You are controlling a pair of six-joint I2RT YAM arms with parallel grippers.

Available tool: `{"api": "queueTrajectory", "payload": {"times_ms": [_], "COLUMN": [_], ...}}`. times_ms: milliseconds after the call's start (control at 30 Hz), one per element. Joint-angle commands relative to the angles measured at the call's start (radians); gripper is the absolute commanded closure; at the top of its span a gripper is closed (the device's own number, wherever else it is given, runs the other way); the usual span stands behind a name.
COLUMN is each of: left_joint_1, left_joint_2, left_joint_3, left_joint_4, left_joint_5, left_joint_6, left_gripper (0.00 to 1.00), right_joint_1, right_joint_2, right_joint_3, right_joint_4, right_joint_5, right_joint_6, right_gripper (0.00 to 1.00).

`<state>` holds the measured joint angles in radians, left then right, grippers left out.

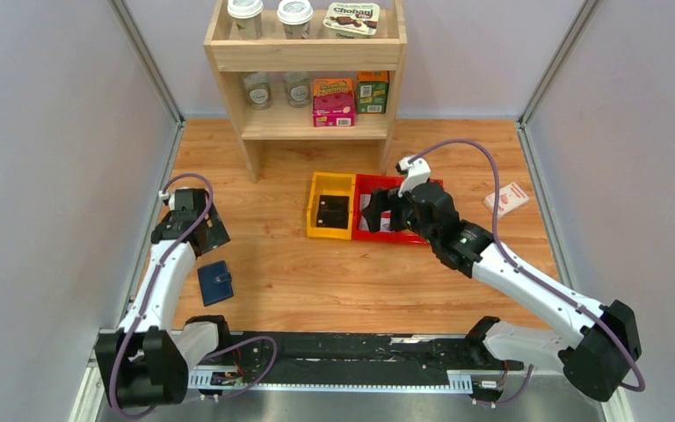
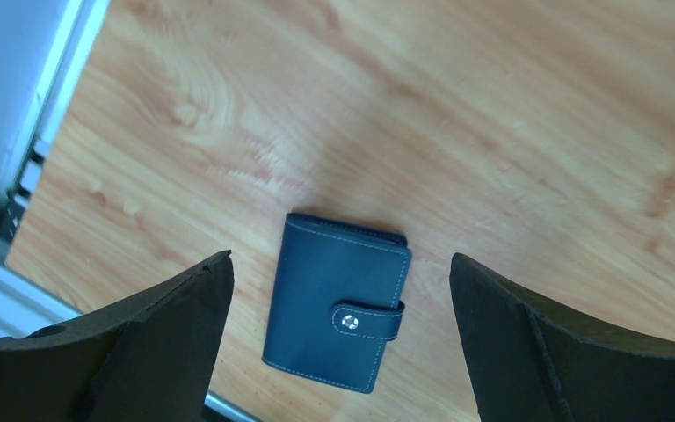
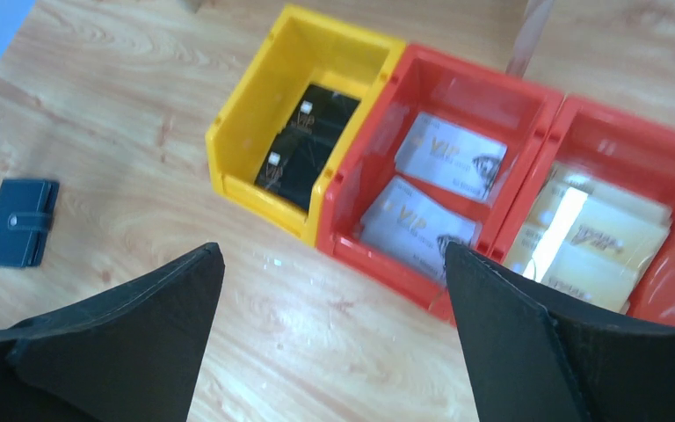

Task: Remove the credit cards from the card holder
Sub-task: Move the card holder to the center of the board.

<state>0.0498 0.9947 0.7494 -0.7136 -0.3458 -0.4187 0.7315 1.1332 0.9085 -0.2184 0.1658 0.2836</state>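
The navy card holder point(image 1: 215, 282) lies closed on the wood table at the near left, its snap tab fastened. In the left wrist view the holder point(image 2: 337, 301) sits below and between my fingers. My left gripper point(image 1: 204, 230) point(image 2: 341, 257) is open and empty, hovering above it, just beyond it. Two black credit cards point(image 1: 332, 211) point(image 3: 308, 145) lie in the yellow bin point(image 1: 319, 185) point(image 3: 255, 114). My right gripper point(image 1: 376, 214) point(image 3: 334, 248) is open and empty, above the near edge of the red bin. The holder also shows in the right wrist view point(image 3: 19, 222).
A red bin point(image 1: 387, 233) point(image 3: 422, 88) holds silver VIP cards point(image 3: 451, 158); a second red bin point(image 3: 633, 123) holds pale gold cards. A wooden shelf point(image 1: 306, 57) with cups and boxes stands at the back. A white-and-red box point(image 1: 506, 200) lies at the right.
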Motion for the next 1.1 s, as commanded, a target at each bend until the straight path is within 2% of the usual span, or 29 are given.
{"api": "queueTrajectory", "payload": {"times_ms": [0,167,400,633,700,800,933,1067], "left_joint_1": [0.036,0.044,0.044,0.035,-0.004,-0.135,-0.290,-0.410], "left_joint_2": [0.085,0.177,0.258,0.248,0.205,0.153,0.168,0.185], "left_joint_3": [0.028,-0.021,-0.068,-0.116,-0.151,-0.194,-0.209,-0.147], "left_joint_4": [-0.073,-0.031,-0.023,0.006,0.040,0.111,0.196,0.201], "left_joint_5": [0.031,0.106,0.126,0.339,0.381,0.392,0.386,0.361], "left_joint_6": [-0.109,-0.205,-0.255,-0.342,-0.411,-0.565,-0.737,-0.802], "left_gripper": [0.00,0.00,0.02,0.23,0.26,0.28,0.28,0.28], "right_joint_1": [0.002,0.000,0.002,0.009,0.016,0.023,0.023,0.023], "right_joint_2": [-0.090,-0.134,-0.211,-0.274,-0.286,-0.302,-0.322,-0.340], "right_joint_3": [-0.086,-0.102,-0.132,-0.172,-0.177,-0.184,-0.200,-0.221], "right_joint_4": [0.097,0.077,0.093,0.109,0.114,0.119,0.123,0.129], "right_joint_5": [-0.043,0.004,0.006,0.044,0.044,0.044,0.038,0.032], "right_joint_6": [0.066,0.026,0.051,0.052,0.052,0.052,0.055,0.057], "right_gripper": [0.00,0.00,0.00,0.00,0.00,0.00,0.00,0.00]}}
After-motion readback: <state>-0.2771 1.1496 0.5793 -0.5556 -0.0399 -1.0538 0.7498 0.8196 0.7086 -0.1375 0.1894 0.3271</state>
